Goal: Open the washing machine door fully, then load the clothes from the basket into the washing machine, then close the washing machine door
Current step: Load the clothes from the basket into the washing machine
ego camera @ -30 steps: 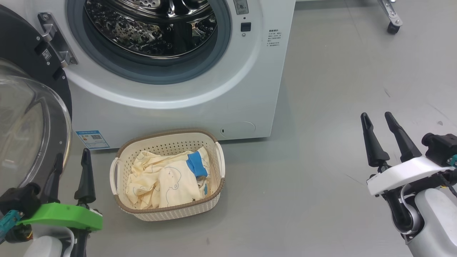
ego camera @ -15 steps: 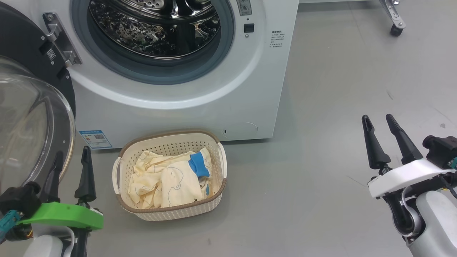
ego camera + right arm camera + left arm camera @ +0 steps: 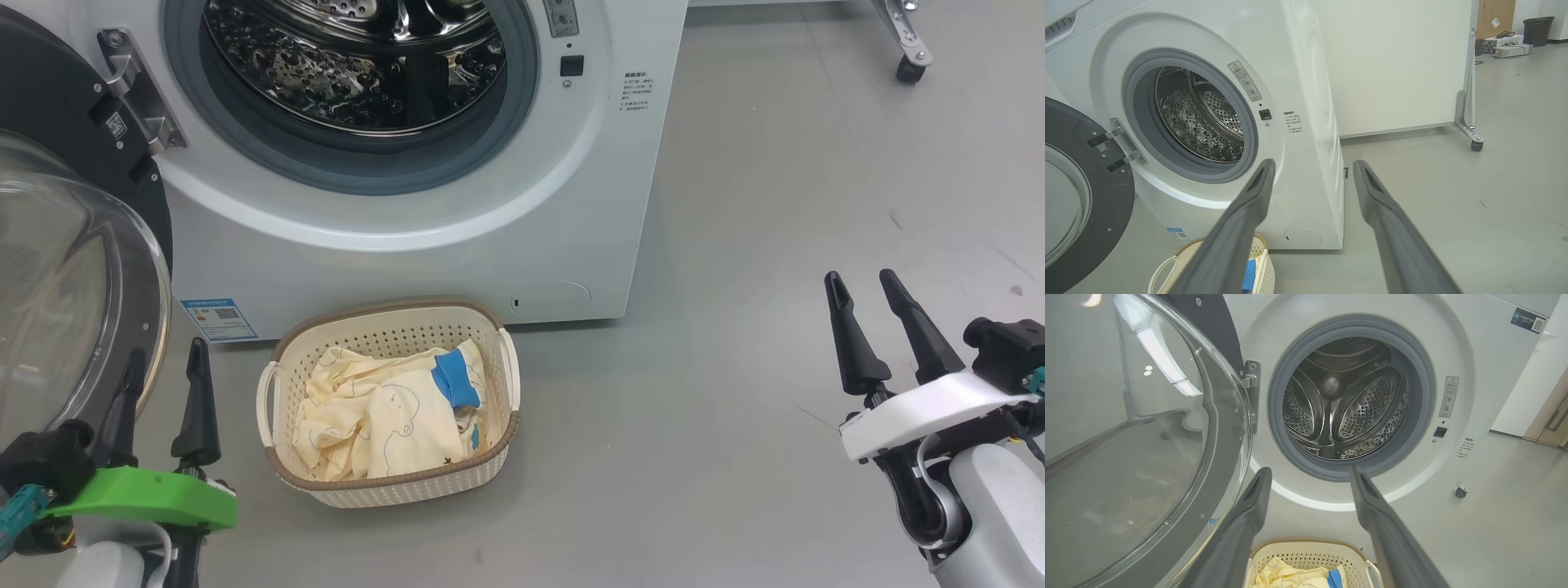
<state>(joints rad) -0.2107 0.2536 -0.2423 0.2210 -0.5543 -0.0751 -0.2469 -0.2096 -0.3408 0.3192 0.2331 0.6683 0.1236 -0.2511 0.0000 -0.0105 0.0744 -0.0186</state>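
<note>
Lying in basket (image 3: 384,492), clothes (image 3: 392,425) beside left hand (image 3: 165,355), far from right hand (image 3: 859,279)

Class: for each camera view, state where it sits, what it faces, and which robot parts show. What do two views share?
Head view: on the head, looking down at the washing machine, basket and clothes; left gripper and right gripper, both open.
Left wrist view: left wrist, facing the drum beside the washing machine door; its fingers.
Right wrist view: right wrist, facing the machine's right corner and floor; its fingers.
Both wrist views share drum and basket.
</note>
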